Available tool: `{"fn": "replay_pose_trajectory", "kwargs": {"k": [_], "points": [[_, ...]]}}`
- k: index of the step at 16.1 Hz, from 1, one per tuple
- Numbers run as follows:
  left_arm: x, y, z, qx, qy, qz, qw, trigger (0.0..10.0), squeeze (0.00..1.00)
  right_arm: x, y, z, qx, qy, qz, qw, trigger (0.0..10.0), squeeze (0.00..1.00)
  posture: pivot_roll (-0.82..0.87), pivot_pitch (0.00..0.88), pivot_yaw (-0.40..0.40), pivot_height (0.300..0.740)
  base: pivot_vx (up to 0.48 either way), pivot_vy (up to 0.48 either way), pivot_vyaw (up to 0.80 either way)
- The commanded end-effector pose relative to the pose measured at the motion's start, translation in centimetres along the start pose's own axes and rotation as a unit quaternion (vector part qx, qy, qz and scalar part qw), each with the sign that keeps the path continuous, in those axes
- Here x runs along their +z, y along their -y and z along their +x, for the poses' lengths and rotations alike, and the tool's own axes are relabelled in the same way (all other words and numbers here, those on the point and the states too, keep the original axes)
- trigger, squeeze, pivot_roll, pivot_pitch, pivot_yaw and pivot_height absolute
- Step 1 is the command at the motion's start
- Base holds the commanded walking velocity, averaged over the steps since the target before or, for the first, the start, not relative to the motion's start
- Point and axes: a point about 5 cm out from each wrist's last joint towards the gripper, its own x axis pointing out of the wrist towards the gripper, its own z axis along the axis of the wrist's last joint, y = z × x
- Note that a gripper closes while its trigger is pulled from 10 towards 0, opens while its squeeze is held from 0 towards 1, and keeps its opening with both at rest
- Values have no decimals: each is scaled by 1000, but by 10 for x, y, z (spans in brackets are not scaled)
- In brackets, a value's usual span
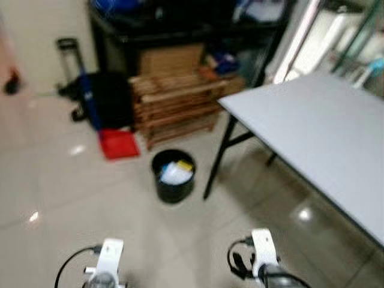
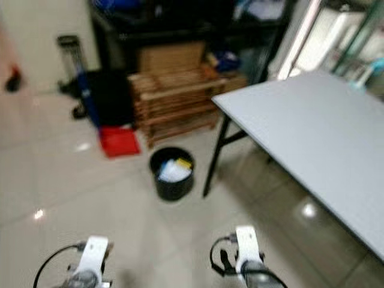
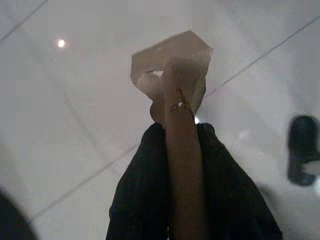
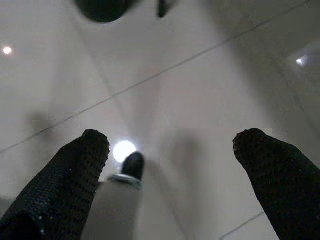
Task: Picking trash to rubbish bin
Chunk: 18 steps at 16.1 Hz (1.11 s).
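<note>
While you stand back from the black rubbish bin (image 1: 173, 176), your left gripper (image 3: 182, 107) has its two black fingers squeezed shut on a piece of trash (image 3: 172, 70). It looks like a bent bit of tan card, and it sticks out past the fingertips over the pale floor tiles (image 3: 75, 100). Your right gripper (image 4: 172, 150) has its fingers spread wide apart and holds nothing; floor and what looks like a foot and leg show between them.

You seem to be at the carrying step: the trash is picked up, but it is not in the bin yet. The bin sits on the floor ahead of you, well apart from both arms. It already has some white and yellow rubbish (image 1: 177, 172) inside. Just beside the bin is a leg of the grey table (image 1: 312, 132). Behind the bin is a wooden rack (image 1: 174, 105), and a red dustpan (image 1: 118, 144) lies near the bin on its left side.

Next, you likely need to walk closer to the bin, bring your left gripper over its open top, and then let go. Mind the table leg beside the bin as you step in.
</note>
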Motion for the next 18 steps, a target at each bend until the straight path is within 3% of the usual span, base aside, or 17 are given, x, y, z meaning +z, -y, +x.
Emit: {"fn": "replay_pose_trajectory", "kwargs": {"k": [1, 9, 11, 18], "points": [[2, 8, 0, -10, 3, 2, 1000, 10000, 0, 2, 8, -1, -11, 3, 5, 1000, 10000, 0, 20, 43, -108, 740, 480, 0, 0], [1, 9, 0, -11, 2, 1, 1000, 10000, 0, 2, 6, -1, -6, 2, -15, 1000, 10000, 0, 21, 44, -108, 740, 480, 0, 0], [1, 9, -1, -11, 2, 1, 1000, 10000, 0, 1, 5, -1, -4, 0, -20, 1000, 10000, 0, 21, 45, -109, 740, 480, 0, 800], [1, 9, -1, -11, 2, 2, 1000, 10000, 0, 1, 7, -1, -9, -1, -6, 1000, 10000, 0, 20, 46, -108, 740, 480, 0, 69]]}}
